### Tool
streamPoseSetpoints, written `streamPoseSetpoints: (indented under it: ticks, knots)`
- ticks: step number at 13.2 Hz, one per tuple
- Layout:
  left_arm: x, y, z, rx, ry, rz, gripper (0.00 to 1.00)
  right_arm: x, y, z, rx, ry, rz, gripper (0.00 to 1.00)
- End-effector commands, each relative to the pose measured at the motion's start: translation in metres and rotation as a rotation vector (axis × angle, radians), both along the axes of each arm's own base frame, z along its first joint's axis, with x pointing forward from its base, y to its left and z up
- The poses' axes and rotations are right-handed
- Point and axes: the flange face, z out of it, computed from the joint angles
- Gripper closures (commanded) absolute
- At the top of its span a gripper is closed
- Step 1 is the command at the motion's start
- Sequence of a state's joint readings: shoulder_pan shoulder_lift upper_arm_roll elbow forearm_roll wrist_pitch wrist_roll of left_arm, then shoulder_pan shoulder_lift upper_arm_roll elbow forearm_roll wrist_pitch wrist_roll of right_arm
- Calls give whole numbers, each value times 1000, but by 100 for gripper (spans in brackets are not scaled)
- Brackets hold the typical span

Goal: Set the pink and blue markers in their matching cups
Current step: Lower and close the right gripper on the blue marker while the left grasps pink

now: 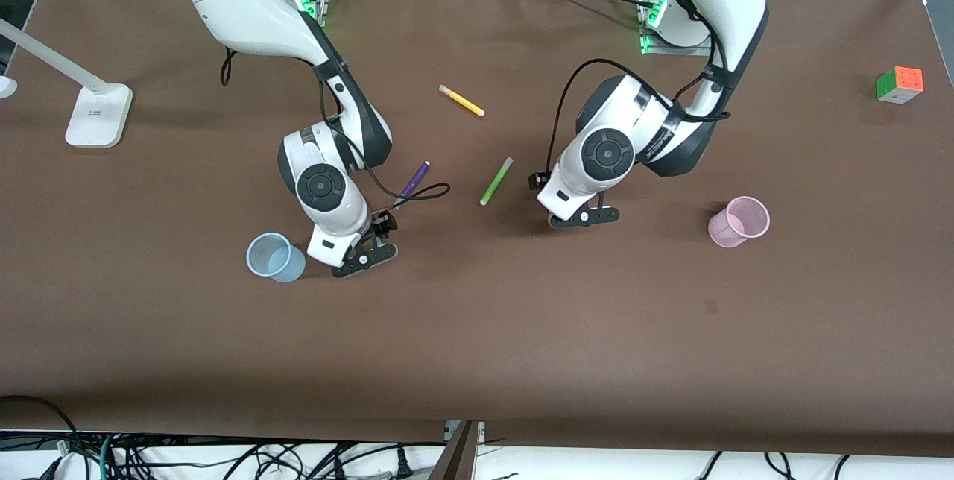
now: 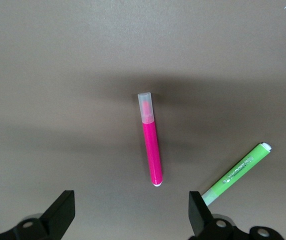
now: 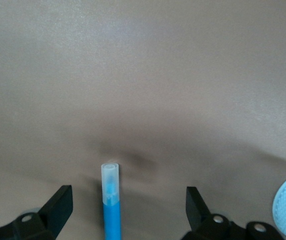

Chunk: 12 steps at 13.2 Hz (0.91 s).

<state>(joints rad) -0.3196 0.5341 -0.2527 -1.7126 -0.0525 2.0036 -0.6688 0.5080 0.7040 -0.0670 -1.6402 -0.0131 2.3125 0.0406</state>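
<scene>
Blue marker (image 3: pixel 112 205), cut off, lies under the wide right hand (image 3: pixel 128 212); left hand (image 2: pixel 131 212) wide over pink marker (image 2: pixel 151 145).

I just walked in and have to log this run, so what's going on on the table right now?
Two arms are sorting markers into cups. The left gripper hangs open over the pink marker, which lies flat on the table beside the lime-green pen. The right gripper is open around the blue marker, next to the pale blue cup. The pink cup stands toward the left arm's end. Neither marker is in a cup yet.
</scene>
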Motion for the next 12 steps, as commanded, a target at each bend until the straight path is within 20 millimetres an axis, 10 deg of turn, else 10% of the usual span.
streamPoseSetpoints:
  ticks: [1, 12]
  knots:
    - [0, 10, 8, 2, 4, 7, 0, -5, 2, -3, 3, -7, 4, 0]
    - [-17, -16, -76, 13, 19, 10, 0, -14, -1, -20, 18, -36, 27, 12]
